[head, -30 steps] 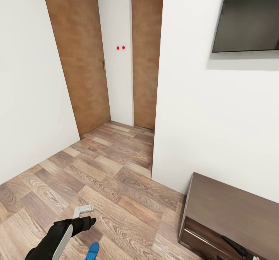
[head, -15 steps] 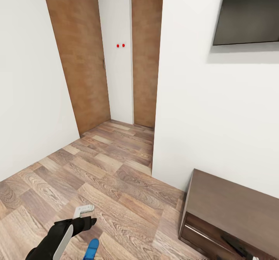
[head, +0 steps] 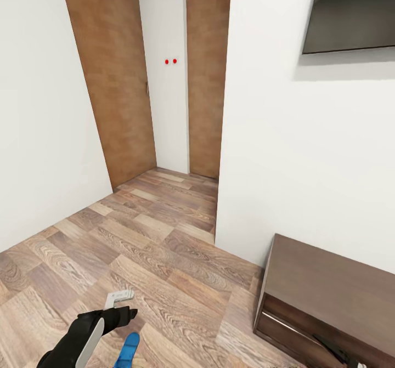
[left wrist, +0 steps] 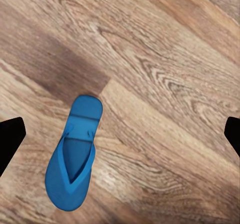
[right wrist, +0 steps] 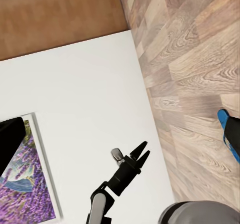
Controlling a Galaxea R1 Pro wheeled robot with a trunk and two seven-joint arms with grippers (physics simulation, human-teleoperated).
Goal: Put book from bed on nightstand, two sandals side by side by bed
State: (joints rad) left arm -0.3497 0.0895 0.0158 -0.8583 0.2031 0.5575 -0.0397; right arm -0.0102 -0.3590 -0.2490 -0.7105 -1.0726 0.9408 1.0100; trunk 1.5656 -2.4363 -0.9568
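One bright blue sandal (left wrist: 75, 156) lies flat on the wood-plank floor, straight under my left gripper (left wrist: 120, 136). That gripper is open, its black fingertips (left wrist: 10, 139) wide apart and well above the sandal. In the head view the sandal (head: 127, 351) sits at the lower edge, just beyond the left gripper (head: 127, 313). My right gripper (right wrist: 120, 139) is open and holds nothing; past one of its fingertips a bit of the blue sandal (right wrist: 223, 126) shows. The book, the bed and the nightstand are out of view.
A long low dark bench (head: 329, 291) stands against the white wall at the lower right, under a black wall screen (head: 351, 11). Brown doors (head: 118, 77) close off a narrow passage ahead. A lavender picture (right wrist: 25, 189) hangs on the wall.
The whole head view has shifted upward a little, so the camera moved. The sandal now shows a little closer to the left gripper.
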